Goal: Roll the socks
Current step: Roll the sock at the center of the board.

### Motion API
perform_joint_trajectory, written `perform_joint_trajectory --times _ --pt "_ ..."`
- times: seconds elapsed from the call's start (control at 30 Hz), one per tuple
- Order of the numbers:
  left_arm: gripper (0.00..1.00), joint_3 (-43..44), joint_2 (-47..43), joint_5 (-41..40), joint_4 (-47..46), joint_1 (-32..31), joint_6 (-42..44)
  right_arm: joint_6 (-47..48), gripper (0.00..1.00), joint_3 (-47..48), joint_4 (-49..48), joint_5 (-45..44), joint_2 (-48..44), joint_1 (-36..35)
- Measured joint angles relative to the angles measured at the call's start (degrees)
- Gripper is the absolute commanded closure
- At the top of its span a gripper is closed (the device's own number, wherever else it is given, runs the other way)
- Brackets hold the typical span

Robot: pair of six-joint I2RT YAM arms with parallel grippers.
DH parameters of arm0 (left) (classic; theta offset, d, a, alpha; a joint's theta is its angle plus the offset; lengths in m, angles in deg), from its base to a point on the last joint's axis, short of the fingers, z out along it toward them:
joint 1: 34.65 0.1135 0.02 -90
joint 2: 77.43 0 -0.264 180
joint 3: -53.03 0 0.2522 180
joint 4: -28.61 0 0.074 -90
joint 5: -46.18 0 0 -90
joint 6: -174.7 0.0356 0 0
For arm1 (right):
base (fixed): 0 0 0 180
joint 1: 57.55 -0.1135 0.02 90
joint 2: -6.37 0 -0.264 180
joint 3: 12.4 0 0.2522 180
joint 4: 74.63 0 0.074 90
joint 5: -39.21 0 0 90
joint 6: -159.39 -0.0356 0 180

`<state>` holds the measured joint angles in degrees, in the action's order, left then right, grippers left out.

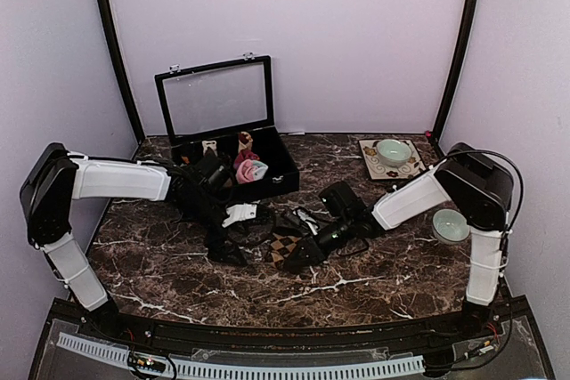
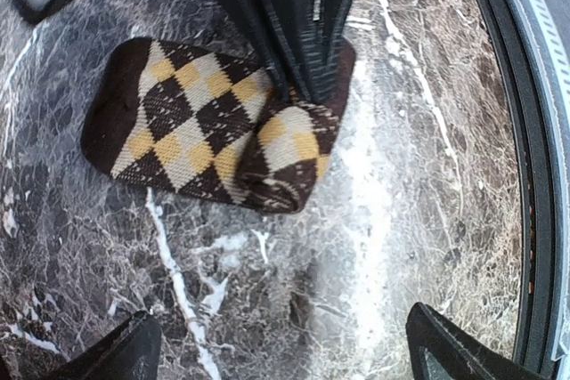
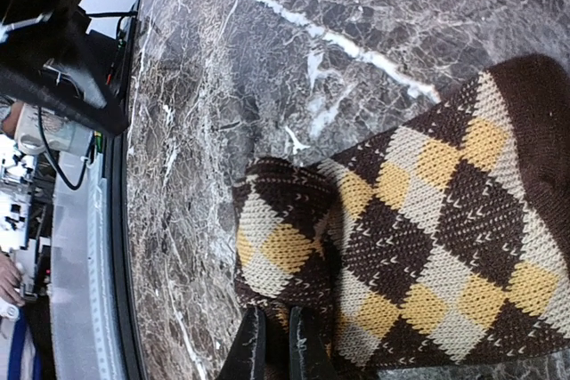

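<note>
- Top view: soft, even light from above, no glare; only weak shadows on the dark table (image 1: 374, 287).
- Left wrist view: centre sharp, bottom corners blurred; pale shine on the marble beside the checked sock (image 2: 187, 122).
- Right wrist view: knit v. sharp, top-left bkgd out of focus.

The argyle sock (image 2: 178, 122) is dark brown with cream and yellow diamonds, and the table (image 2: 374, 220) is white-veined brown marble.

pale lilac walls (image 1: 356, 33) around a dark marble table (image 1: 374, 295) (white veins), black corner posts (image 1: 114, 42)
</note>
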<state>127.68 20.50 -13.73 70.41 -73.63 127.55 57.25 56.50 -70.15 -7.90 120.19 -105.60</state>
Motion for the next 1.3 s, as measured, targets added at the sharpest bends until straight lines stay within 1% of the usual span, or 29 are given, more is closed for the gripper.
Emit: perform_joint_trajectory --times 0.1,0.27,0.4,0.5,0.7,0.77,0.9,1.0,1.3 --pt "0.01 -1.4 -1.9 -1.4 -1.2 -2.3 0.5 -2.3 1.00 1.0 1.2 1.4 0.8 0.7" --pt "0.01 -3.6 -1.7 -5.4 -4.2 -9.7 2.5 -6.9 1.00 2.6 2.8 3.9 2.2 1.5" --pt "0.09 -2.8 1.0 -7.3 -5.9 -14.1 3.3 -9.6 1.00 3.5 4.2 4.4 2.6 1.6" --pt "0.14 -2.3 2.6 -8.8 -7.5 -14.7 3.7 -11.5 1.00 3.8 4.5 4.5 2.8 1.7" --pt "0.19 -2.1 2.8 -11.7 -10.0 -15.5 4.5 -15.3 1.00 5.1 4.5 6.6 4.3 2.2" --pt "0.25 -2.1 2.8 -12.4 -10.9 -15.9 5.1 -16.0 1.00 5.5 4.6 7.5 4.8 2.4" --pt "0.34 -1.8 3.0 -13.5 -11.1 -16.9 6.6 -17.1 1.00 5.8 4.4 8.1 5.2 2.8" --pt "0.37 -0.7 3.3 -13.4 -9.5 -17.4 7.2 -17.8 1.00 5.2 3.3 8.3 5.2 3.1" --pt "0.38 2.2 4.2 -14.9 -7.7 -17.9 9.2 -18.7 1.00 3.3 -0.2 9.3 5.2 4.1"
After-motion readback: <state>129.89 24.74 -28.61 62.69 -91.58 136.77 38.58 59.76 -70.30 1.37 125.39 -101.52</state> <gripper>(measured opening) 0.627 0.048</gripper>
